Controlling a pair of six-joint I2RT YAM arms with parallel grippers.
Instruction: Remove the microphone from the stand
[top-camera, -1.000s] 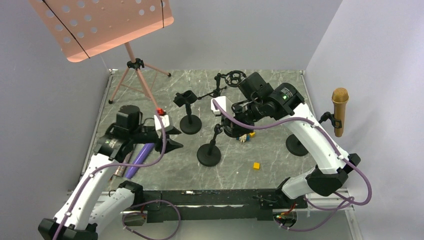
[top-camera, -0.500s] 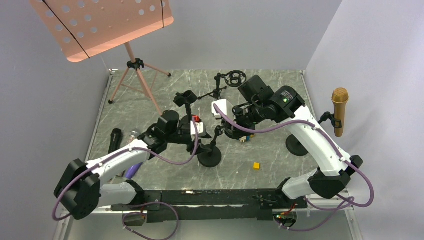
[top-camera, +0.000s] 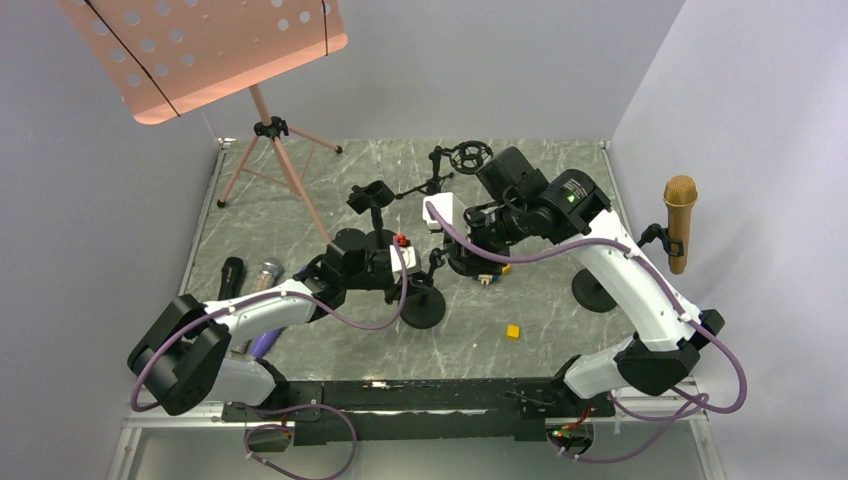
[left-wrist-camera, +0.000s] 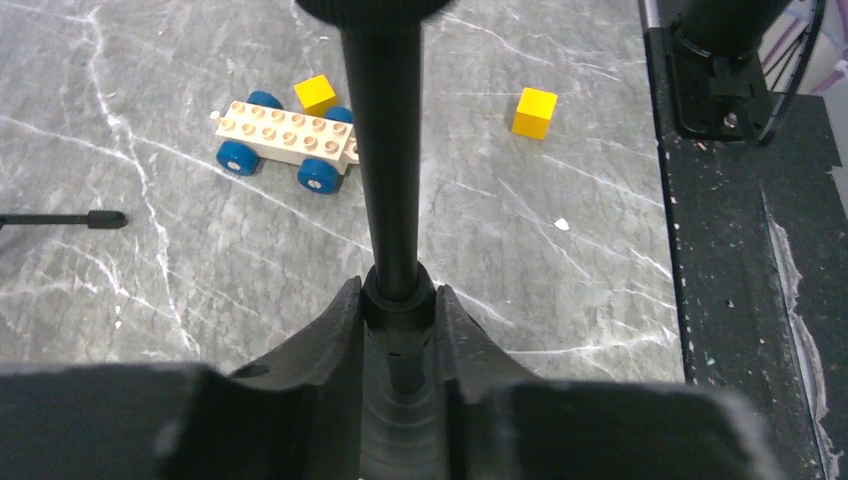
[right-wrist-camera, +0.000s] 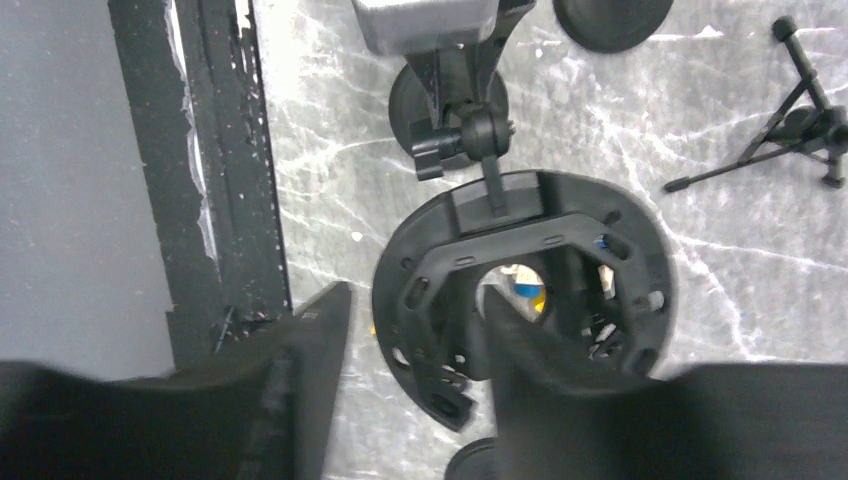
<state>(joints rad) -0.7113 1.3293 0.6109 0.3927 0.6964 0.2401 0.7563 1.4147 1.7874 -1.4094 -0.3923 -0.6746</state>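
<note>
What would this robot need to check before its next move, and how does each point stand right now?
1. Left gripper clamped on the black stand pole: ok.
2. Right gripper open, straddling the rim of the black round shock mount: ok.
3. Shock mount holds no microphone: ok, its middle is see-through.
4. Gold microphone out of its black clip: not ok, it sits upright there.
5. White toy car with blue wheels clear of the pole: cannot tell.

Gold microphone (top-camera: 680, 225), grey marbled table (top-camera: 540, 290)
</note>
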